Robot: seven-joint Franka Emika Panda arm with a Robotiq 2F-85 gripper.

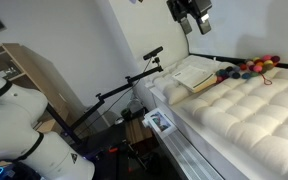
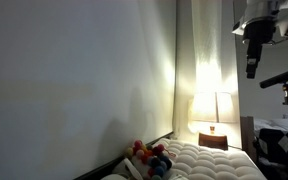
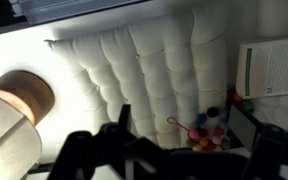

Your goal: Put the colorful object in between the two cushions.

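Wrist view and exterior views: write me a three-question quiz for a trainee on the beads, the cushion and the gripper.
1. True or false: the gripper is holding the string of beads.
2. Pick one. The string of beads lies: A) at the edge of the tufted cushion; B) on the floor; C) on top of the lamp.
3. Fill the gap: the gripper hangs above the scene with its jaws ____.

Key: 1 false, nothing is between the jaws. 2 A. 3 open.
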